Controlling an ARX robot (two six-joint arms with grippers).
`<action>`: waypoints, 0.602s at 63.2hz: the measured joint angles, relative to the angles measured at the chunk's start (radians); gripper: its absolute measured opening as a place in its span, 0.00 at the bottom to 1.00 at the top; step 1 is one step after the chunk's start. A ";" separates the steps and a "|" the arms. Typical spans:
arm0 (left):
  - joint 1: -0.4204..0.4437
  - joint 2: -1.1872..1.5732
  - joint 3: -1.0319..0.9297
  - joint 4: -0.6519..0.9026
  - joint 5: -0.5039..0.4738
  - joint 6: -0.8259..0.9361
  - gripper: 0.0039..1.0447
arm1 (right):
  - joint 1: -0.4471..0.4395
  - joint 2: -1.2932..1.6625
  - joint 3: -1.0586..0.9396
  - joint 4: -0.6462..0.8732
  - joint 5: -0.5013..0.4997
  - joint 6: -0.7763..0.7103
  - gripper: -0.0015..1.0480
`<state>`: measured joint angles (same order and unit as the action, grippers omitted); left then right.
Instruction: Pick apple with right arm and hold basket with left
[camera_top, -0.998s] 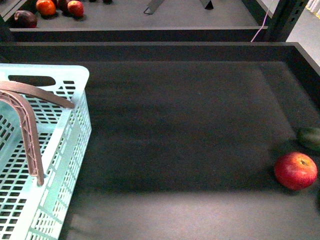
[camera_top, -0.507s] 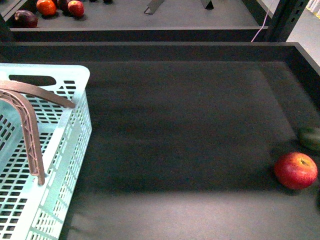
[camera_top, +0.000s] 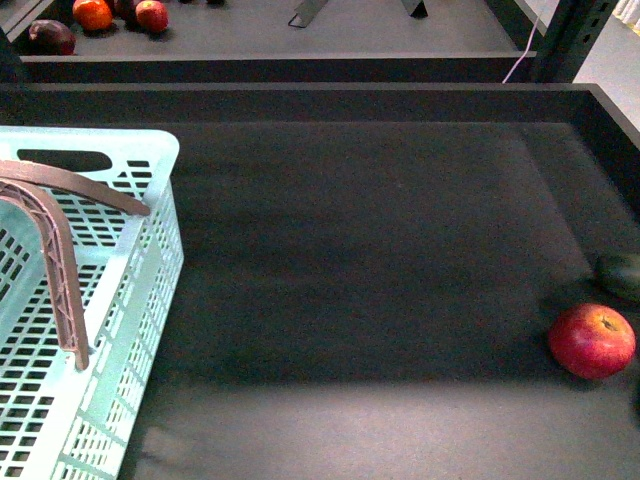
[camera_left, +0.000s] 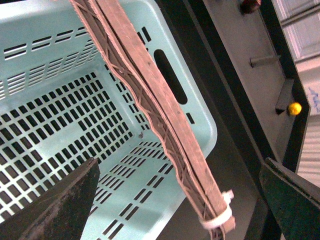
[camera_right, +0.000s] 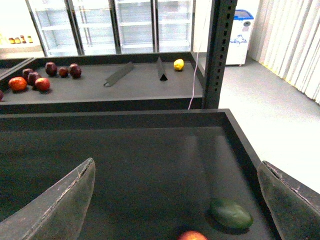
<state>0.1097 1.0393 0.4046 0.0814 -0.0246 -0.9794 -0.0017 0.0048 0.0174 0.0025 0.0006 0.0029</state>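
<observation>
The apple lies on the dark tray, near the right wall and toward the near side. Nothing touches it. A dull green fruit lies just behind it, close to the same wall, and there is a small gap between the two. In the right wrist view only the top of the apple shows at the edge of the picture, with the green fruit near it. The right gripper is released. Its jaws stand wide apart with nothing between them, and it hangs above the tray, apart from the apple.

The basket stands at the left side of the tray, well apart from the apple. Its brown handle is raised over the opening. Neither arm shows in the front view.

In the left wrist view the left gripper is also released, with its jaws wide apart above the slotted floor of the basket. The handle passes between the two jaws in this view, but they do not close on it. A white zip tie sits near the end of the handle.

Behind the tray there is a far shelf with small red and orange fruits at its left part. A yellow fruit lies further right on it.
</observation>
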 joint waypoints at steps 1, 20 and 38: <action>0.003 0.013 0.004 0.006 0.001 -0.009 0.94 | 0.000 0.000 0.000 0.000 0.000 0.000 0.92; 0.029 0.447 0.125 0.261 0.048 -0.176 0.94 | 0.000 0.000 0.000 0.000 0.000 0.000 0.92; 0.016 0.622 0.197 0.324 0.050 -0.212 0.94 | 0.000 0.000 0.000 0.000 0.000 0.000 0.92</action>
<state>0.1253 1.6611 0.6018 0.4057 0.0257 -1.1919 -0.0017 0.0048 0.0174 0.0025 0.0006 0.0029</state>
